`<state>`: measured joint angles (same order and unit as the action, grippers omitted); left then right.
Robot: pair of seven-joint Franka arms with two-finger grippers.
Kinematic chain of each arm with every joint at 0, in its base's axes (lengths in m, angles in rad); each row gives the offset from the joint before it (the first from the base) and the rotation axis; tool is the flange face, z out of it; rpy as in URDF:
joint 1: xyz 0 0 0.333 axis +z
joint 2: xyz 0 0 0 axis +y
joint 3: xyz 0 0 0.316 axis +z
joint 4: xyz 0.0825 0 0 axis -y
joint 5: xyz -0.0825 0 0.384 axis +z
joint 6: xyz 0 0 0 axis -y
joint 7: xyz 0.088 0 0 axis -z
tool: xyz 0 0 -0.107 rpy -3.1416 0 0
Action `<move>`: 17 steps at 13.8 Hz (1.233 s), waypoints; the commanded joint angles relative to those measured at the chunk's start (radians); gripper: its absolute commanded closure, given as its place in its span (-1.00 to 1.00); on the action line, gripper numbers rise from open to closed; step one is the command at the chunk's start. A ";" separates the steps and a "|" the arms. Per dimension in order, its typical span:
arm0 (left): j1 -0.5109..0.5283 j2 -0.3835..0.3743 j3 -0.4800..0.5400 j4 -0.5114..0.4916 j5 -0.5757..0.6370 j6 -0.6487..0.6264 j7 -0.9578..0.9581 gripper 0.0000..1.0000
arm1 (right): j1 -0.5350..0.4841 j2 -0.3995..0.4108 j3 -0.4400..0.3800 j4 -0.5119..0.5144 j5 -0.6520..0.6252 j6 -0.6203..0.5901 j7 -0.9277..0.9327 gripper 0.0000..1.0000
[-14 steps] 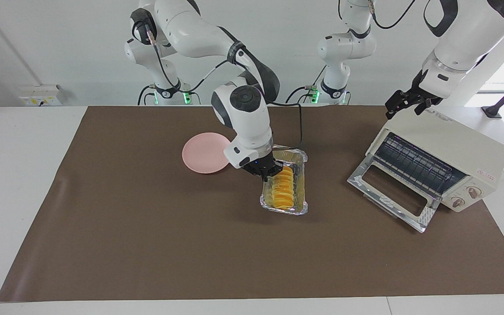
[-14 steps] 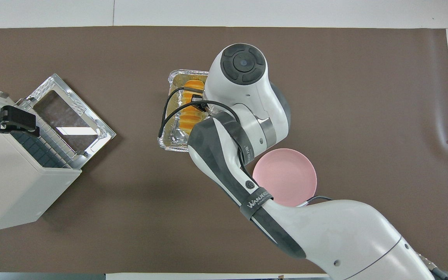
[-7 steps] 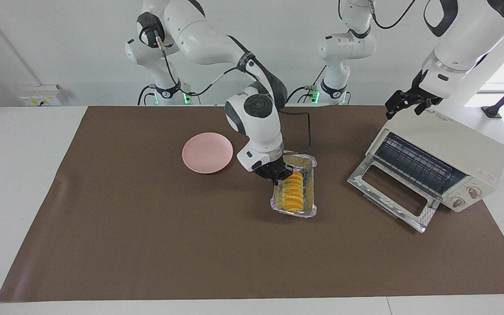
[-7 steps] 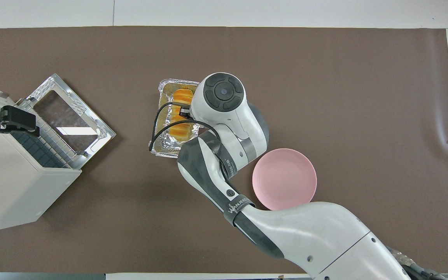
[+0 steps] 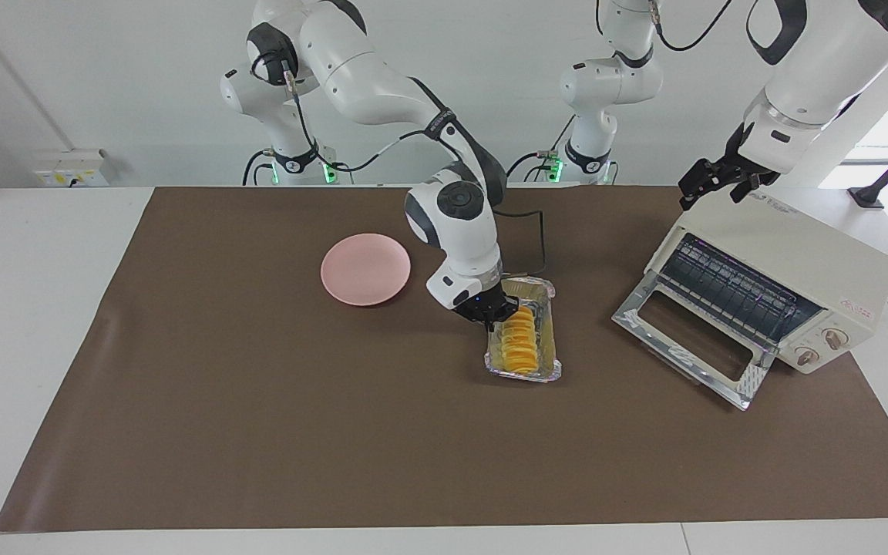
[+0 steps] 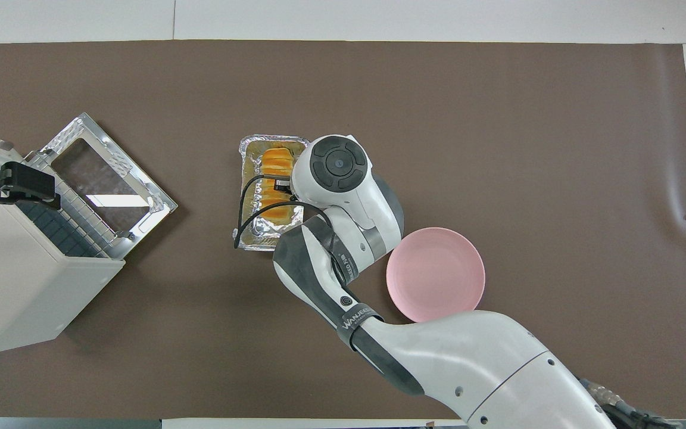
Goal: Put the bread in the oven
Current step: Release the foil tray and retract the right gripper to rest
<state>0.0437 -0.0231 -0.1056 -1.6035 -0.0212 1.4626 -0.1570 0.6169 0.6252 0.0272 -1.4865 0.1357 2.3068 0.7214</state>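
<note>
Brown-matted surface (image 5: 259, 432) carries the foil tray (image 5: 548, 368) beside the oven (image 5: 791, 254), its door down. Right gripper (image 5: 495, 314) pinches the tray's long side rim about midway along; the bread (image 5: 519, 344) runs lengthwise beside it. Left gripper (image 5: 710, 181), spread, waits over the oven.

Bread in its tray, oven standing open

I am seeing the bread (image 5: 519, 342), a small yellow-orange loaf with ridged, slice-like segments, lying lengthwise in a crinkled foil tray (image 5: 549, 368) near the middle of the brown mat, its long axis running away from the robots. The oven (image 5: 783, 266), a cream-white boxy toaster oven with two round knobs and small red lettering, is sitting at the left arm's end of the table, its glass door (image 5: 689, 339) dropped open and the wire rack showing inside.
</note>
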 commanded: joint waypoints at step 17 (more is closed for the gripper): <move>0.007 -0.015 -0.002 -0.009 -0.008 -0.008 0.008 -1.00 | -0.294 -0.225 -0.015 -0.075 0.125 -0.127 -0.172 -1.00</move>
<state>0.0437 -0.0231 -0.1056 -1.6035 -0.0212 1.4626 -0.1570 0.3637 0.4284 0.0033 -1.5346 0.2412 2.2084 0.6398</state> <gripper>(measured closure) 0.000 0.000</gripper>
